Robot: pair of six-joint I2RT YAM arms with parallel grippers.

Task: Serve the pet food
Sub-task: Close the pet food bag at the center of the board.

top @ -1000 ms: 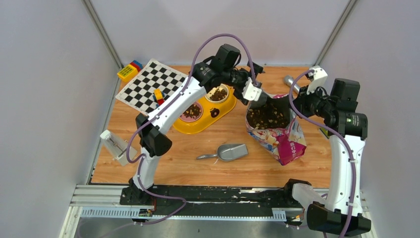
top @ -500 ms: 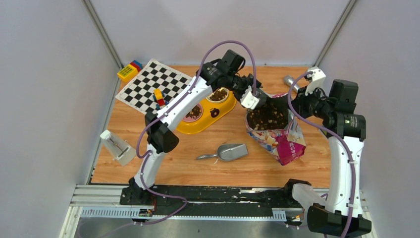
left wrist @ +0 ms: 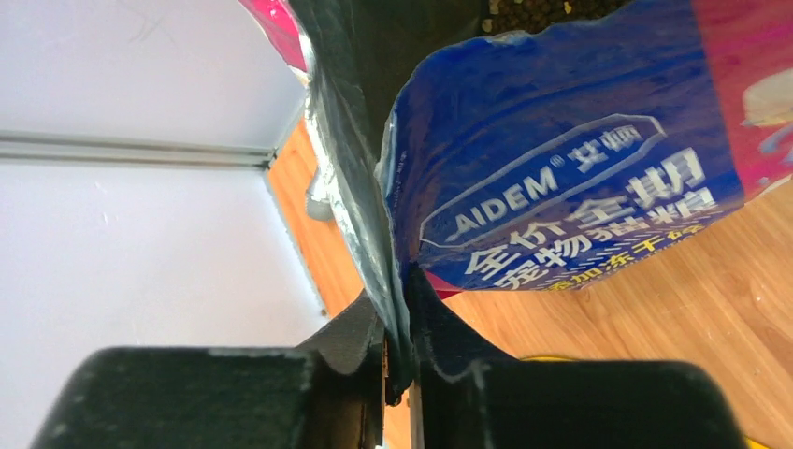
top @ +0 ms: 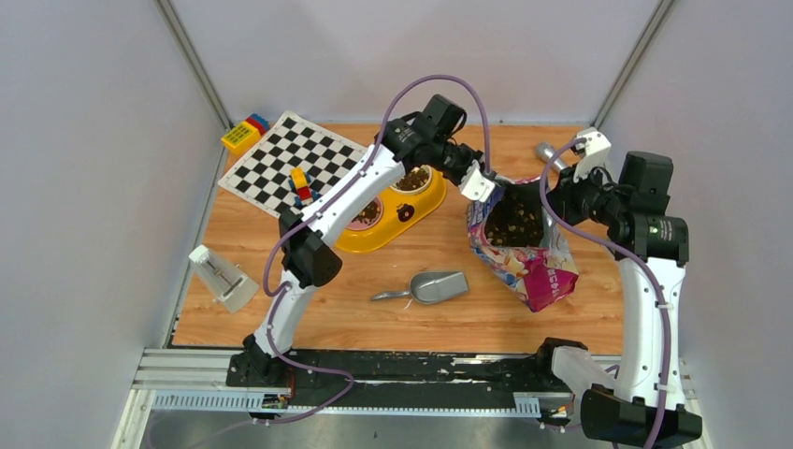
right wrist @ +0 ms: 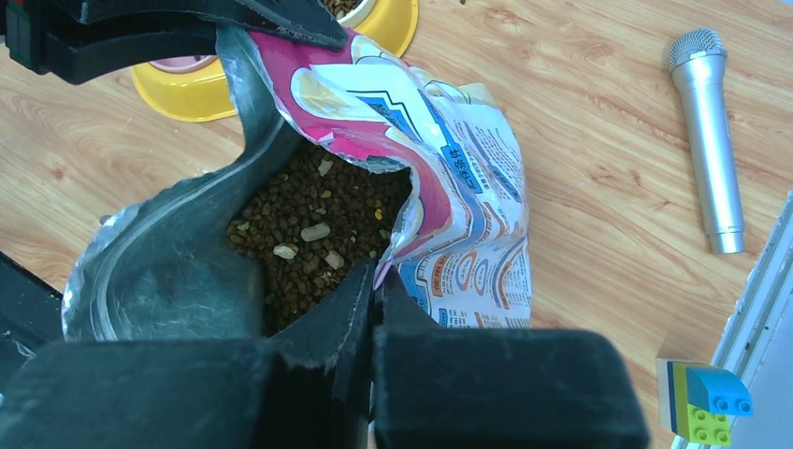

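Left fingers (left wrist: pixel 348 344) now pinch the bag (top: pixel 526 264), right fingers (right wrist: pixel 323 329) too (wooden table (top: pixel 374 323), grey walls (top: pixel 93 140)).

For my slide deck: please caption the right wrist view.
Right end effector pinches the open bag, kibble exposed inside; left end effector clamps the opposite edge.

Bare wood between feeder (top: pixel 379 238) and bag (top: pixel 533 271) — scoop (top: pixel 439 285) just nearer.
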